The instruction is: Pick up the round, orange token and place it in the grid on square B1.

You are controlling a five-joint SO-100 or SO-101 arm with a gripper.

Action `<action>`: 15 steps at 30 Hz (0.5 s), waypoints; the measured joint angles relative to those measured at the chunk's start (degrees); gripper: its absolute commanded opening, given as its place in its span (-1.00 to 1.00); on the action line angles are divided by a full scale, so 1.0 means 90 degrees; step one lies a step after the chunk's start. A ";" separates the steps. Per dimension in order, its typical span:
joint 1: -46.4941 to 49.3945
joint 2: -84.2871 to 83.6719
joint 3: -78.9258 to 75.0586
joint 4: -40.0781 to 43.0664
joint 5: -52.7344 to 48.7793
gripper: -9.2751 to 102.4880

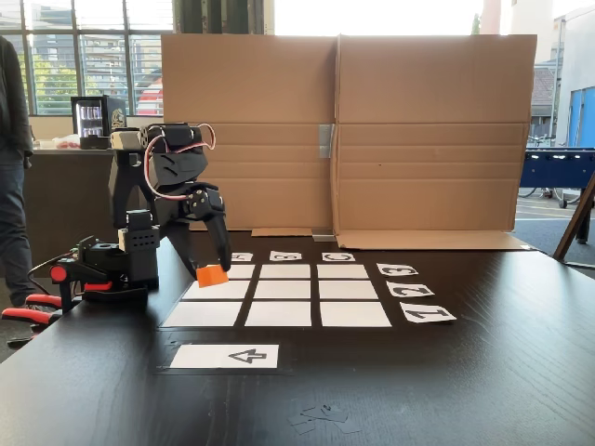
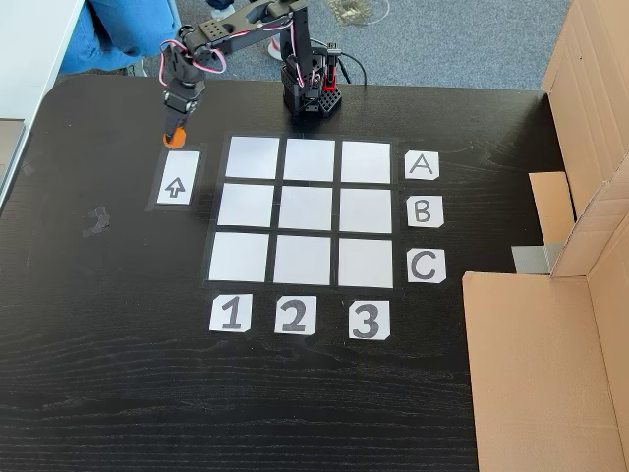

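My gripper is shut on the small orange token, which hangs at its fingertips well above the table. In the other fixed view the gripper and token sit left of the grid, just past the top end of the arrow card. The grid is nine blank white rectangles edged by letter and number cards. Square B1 is the middle cell of the column above card 1. It is bare, and in a fixed view it is the near middle cell.
A tall cardboard wall stands behind the grid, and cardboard covers the table's right side. The arm's base is clamped at the table edge with red-handled clamps. A person stands beside the table.
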 measured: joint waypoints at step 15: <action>-0.1514 0.2002 0.2197 0.0098 -0.0195 -0.85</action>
